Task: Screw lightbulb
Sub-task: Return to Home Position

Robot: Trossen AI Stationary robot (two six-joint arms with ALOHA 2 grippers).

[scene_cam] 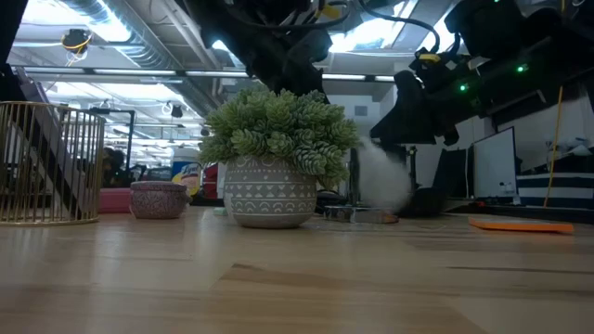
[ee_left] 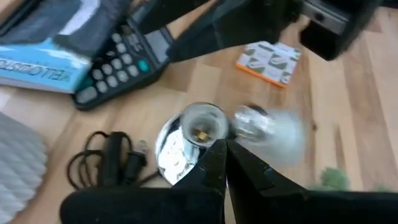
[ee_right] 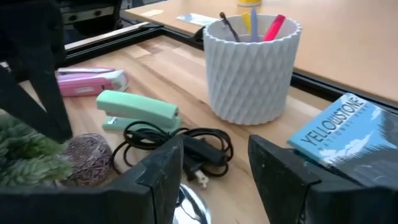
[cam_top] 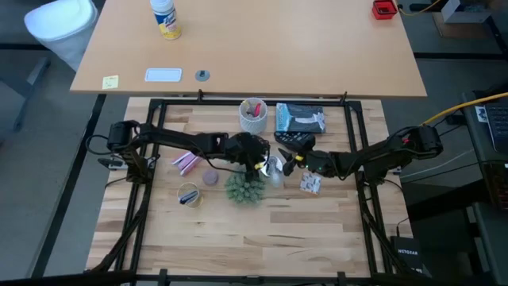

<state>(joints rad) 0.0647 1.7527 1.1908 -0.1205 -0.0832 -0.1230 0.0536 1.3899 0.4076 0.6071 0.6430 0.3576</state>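
Although it shows blurred, the lightbulb [ee_left: 268, 127] is moving in the air over the table [cam_top: 262, 238], just beside the rim of the silver socket dish [ee_left: 189, 140]. The grey screw base is turned toward the dish and the white globe points away from it, roughly toward the potted plant [scene_cam: 278, 158]. Neither hand holds it.

The left hand [ee_left: 224, 148] hangs over the dish with its two fingers pressed together on nothing. The right hand [ee_right: 216, 148] hovers just beside the dish on the other side, fingers part open and empty.

A blue book [ee_right: 339, 127] reads "YELLOWSTONE" on its cover and lies next to a black calculator [ee_left: 121, 59]. A black box [cam_top: 410, 253] off the table's right front corner reads "NETGEAR".

Things crowd the middle and back of the table: a white pen cup [ee_right: 252, 68], a mint-green stapler [ee_right: 137, 111], a coiled black cord [ee_right: 180, 140], and the plant right in front of the dish. The front half of the table is bare wood, bounded by black frame rails [cam_top: 214, 101].
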